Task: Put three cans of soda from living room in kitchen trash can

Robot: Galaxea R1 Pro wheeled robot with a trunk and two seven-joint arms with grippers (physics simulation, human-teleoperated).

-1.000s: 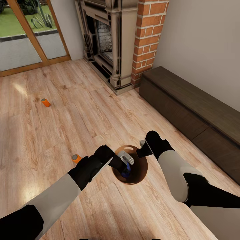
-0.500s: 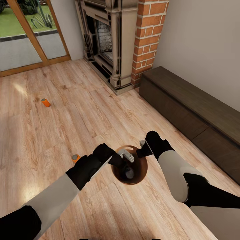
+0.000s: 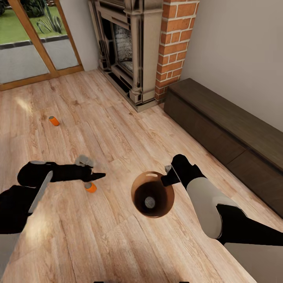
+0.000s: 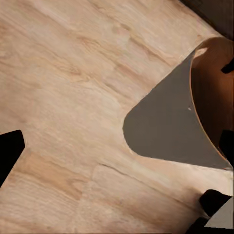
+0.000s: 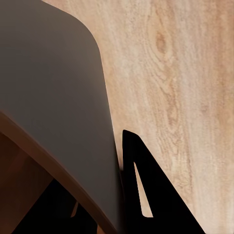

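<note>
So the left gripper (image 3: pixel 92 175), jaws spread and empty, hung just far-side of the small orange soda can with the grey top (image 3: pixel 90 187), standing upright on the light wood plank floor (image 3: pixel 118 129) left of the round glossy brown bin (image 3: pixel 167 202) that the right gripper (image 3: pixel 168 175) pinched by the rim, making left the nearer arm.

The left gripper (image 3: pixel 92 175) is no longer over the tash can (image 3: pixel 164 204); its arm has swung out to the left and now lies low across the floor, the fingertips just above the near soda can (image 3: pixel 90 187). With the gripper gone, the bin's dark inside is in plain sight, with a grey can top (image 3: pixel 149 202) at its bottom.
</note>
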